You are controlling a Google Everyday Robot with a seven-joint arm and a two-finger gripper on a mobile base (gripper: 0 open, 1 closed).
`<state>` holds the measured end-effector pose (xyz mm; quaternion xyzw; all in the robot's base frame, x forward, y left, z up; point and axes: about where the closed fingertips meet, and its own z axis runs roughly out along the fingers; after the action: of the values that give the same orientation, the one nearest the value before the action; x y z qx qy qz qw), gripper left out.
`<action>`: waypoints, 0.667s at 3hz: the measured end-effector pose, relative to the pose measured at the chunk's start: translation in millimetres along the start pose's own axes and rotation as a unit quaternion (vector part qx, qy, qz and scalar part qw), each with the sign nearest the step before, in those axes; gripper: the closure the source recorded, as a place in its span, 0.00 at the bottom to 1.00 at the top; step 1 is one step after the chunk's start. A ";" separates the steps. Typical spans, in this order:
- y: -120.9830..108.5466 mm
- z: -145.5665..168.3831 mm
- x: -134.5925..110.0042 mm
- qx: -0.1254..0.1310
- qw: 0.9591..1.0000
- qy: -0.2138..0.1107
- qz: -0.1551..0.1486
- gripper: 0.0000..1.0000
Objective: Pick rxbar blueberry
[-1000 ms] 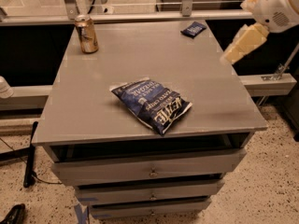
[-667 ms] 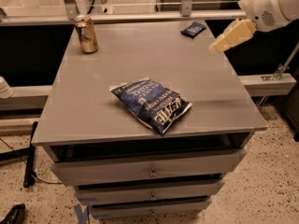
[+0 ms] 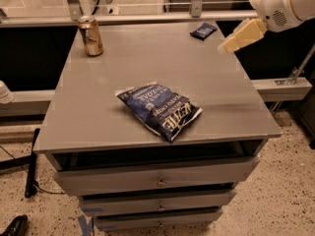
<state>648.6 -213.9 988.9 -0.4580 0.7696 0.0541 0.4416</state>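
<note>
The rxbar blueberry (image 3: 203, 31), a small flat dark navy-blue wrapped bar, lies near the far right corner of the grey metal cabinet top (image 3: 123, 68), well apart from the large crinkled blue-and-white chip bag (image 3: 160, 109) and the tan drink can (image 3: 91, 36). My cream-coloured gripper (image 3: 229, 45) hangs above the right edge, near the bar but not touching it; whether it is apart or together I cannot tell. I judge the bar light, fairly stiff, slick-wrapped and low-lying, best taken across its short width at mid-length.
</note>
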 end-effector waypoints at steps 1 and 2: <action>-2.1 10.5 -0.1 0.017 0.999 -0.015 0.033 0.00; 0.9 67.3 -4.0 0.024 0.992 -0.054 0.113 0.00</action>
<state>691.1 -178.0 950.8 -0.3535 0.7926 0.1103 0.4844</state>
